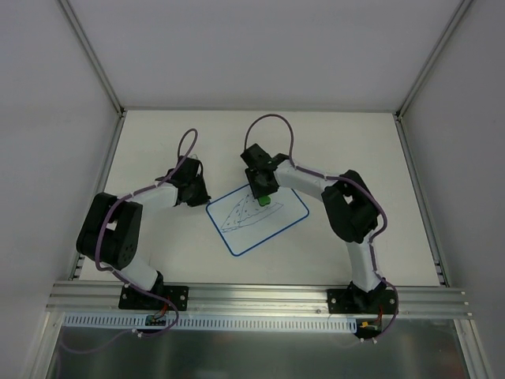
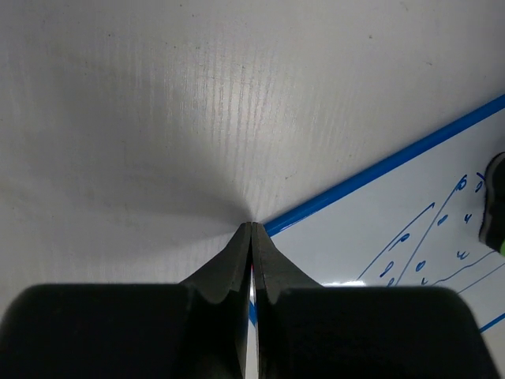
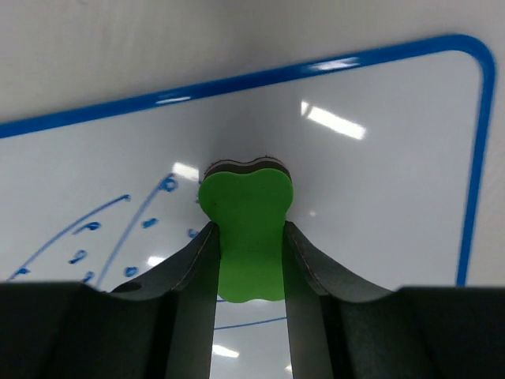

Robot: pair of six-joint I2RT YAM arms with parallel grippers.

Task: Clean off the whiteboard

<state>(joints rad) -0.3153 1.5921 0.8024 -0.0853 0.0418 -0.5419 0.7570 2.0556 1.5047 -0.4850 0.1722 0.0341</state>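
Tabletop (image 1: 347,150): white, smooth, carrying everything. Nothing is lying around either pincer except the board itself.

Whiteboard (image 1: 276,227): lying flat on the tabletop and turned at an angle, directly under the right pincer (image 1: 263,197) and just to the right of the left pincer (image 2: 251,229).
- Judgement: it is looking thin, stiff and light, with a glossy face that is catching the lamp reflections. It is probably going to skate across the smooth tabletop under a sideways wipe.
- It is best held by pressing down on the blue rim or a corner. Lifting it is not needed.

Left pincer: fingers pressed together with nothing between them. The tips are sitting at the board's blue rim on its left edge. Whether they are bearing on the rim or only beside it, I cannot tell.

Right pincer: pinching the green eraser (image 3: 246,213) by its narrow waist, with the dark felt face pointing down at the board. Contact with the surface is looking likely but is not certain.
- Judgement: the eraser body is looking soft and light, so the waist grip is suiting it.

Blue scribbles (image 3: 102,237): lines and small dots running to the left of the right pincer, towards the left pincer. A little of the drawing is reaching to the right of the eraser, with bare white beyond it.

Obstruction: only the left pincer is standing near the wiping path, at the rim.
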